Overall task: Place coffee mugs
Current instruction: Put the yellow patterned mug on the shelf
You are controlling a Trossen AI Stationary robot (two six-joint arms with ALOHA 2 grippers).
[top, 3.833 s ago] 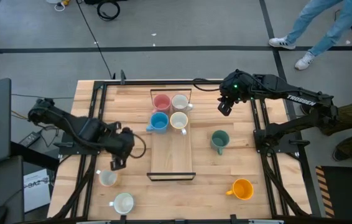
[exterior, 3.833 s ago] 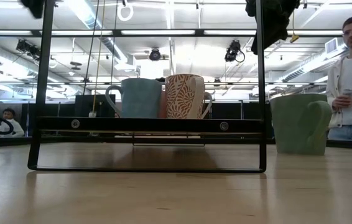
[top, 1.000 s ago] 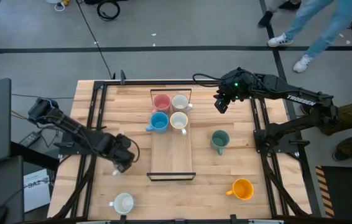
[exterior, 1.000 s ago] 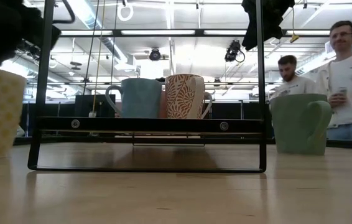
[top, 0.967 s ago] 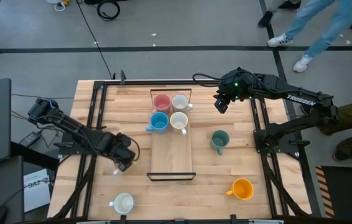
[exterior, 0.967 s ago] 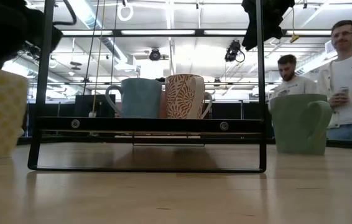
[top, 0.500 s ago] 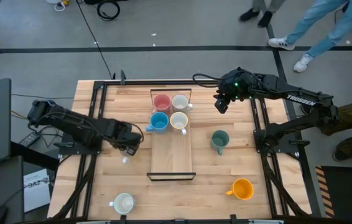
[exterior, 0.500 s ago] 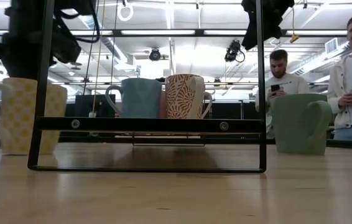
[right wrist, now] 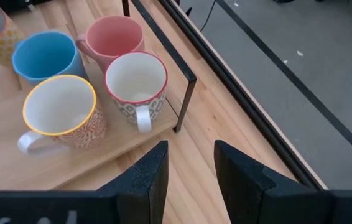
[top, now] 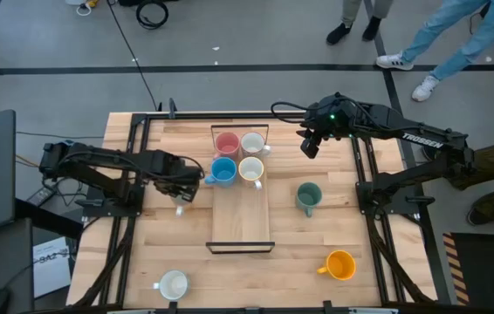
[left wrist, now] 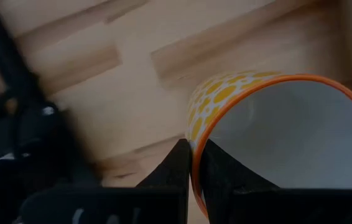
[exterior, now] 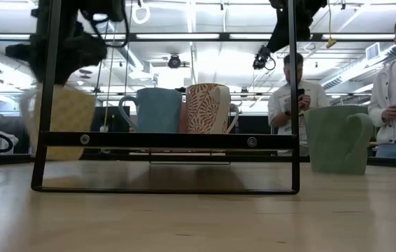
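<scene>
Currently the left claw (left wrist: pixel 191 163) is clamped on the rim of a yellow-dotted mug (left wrist: pixel 275 134), one finger inside the wall and one outside. In the high view this claw (top: pixel 180 185) is seen above the wooden counter (top: pixel 168 244), just left of the black-framed tray (top: pixel 240 247); the mug it carries is mostly hidden beneath it there. In the low view the yellow-dotted mug (exterior: pixel 58 122) is seen raised off the counter, tilted, at the tray's left post.

Four mugs are grouped at the far end of the tray: a pink mug (top: pixel 226 143) and a white patterned mug (top: pixel 252 144) behind, a blue mug (top: pixel 222 170) and an orange-patterned cream mug (top: pixel 250 169) in front. The same four are seen in the right wrist view, packed close together: pink mug (right wrist: pixel 114 37), blue mug (right wrist: pixel 45 55), white patterned mug (right wrist: pixel 136 81) and cream mug (right wrist: pixel 61 112).

On the counter right of the tray a teal green mug (top: pixel 308 197) stands upright, and an orange mug (top: pixel 340 264) stands near the front right corner. A white mug (top: pixel 174 284) stands near the front left edge.

The right claw (top: pixel 312 145) is held over the far right part of the counter, beside the tray's far corner, with its fingers (right wrist: pixel 148 171) parted and nothing between them.

Beyond the counter, two people (exterior: pixel 292 98) are seen in the low view.
</scene>
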